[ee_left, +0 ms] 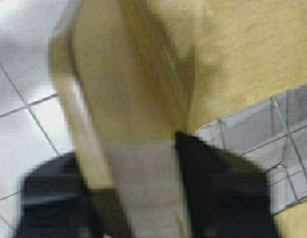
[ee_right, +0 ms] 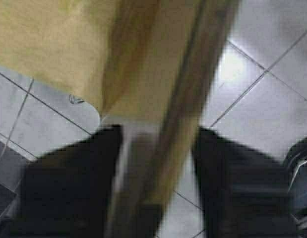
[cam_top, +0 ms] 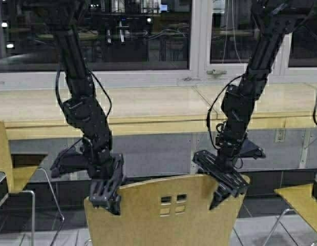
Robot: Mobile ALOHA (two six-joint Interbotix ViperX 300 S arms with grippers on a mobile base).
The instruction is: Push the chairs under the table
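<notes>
the middle chair (cam_top: pixel 163 215) stood just in front of the robot, its curved backrest facing the camera, four small square cutouts near the top. it sat short of the surface (cam_top: pixel 148 105), a long pale top with a thick yellow front edge running along the wall below the windows (cam_top: pixel 143 31); the seat was not under it.

the left hand (cam_top: pixel 108 193) came down on the backrest's upper left corner, and the right hand (cam_top: pixel 226 187) on its upper right corner. in each wrist view the backrest's edge ran between two dark fingers (ee_left: pixel 222 198) (ee_right: pixel 74 183), one on either side of the board, and each hand, still wide open, was closing on the chair's back.

a second chair (cam_top: pixel 7 164) showed partly at the left edge of the high view, and the seat of a third chair (cam_top: pixel 301 202) at the right. pale floor tiles (ee_right: pixel 272 109) lay beneath.
</notes>
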